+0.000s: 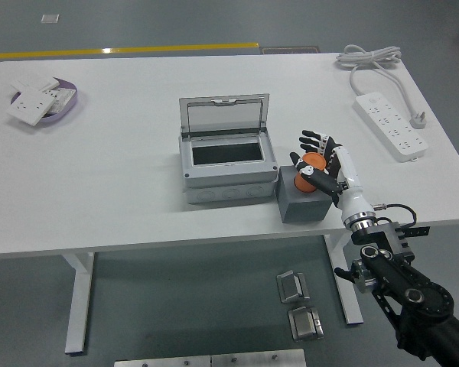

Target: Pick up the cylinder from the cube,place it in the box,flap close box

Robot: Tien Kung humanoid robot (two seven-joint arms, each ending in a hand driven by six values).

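Right hand against the orange cylinder, which stands upright in the grey cube; fingers apparently not fully closed. Grey box beside the cube, lid raised.

Orange cylinder, upright in grey cube, partly hidden behind black fingers. Cube just right of box, touching or nearly so. Grey box mid-table, clear lid raised at the back, dark interior showing.
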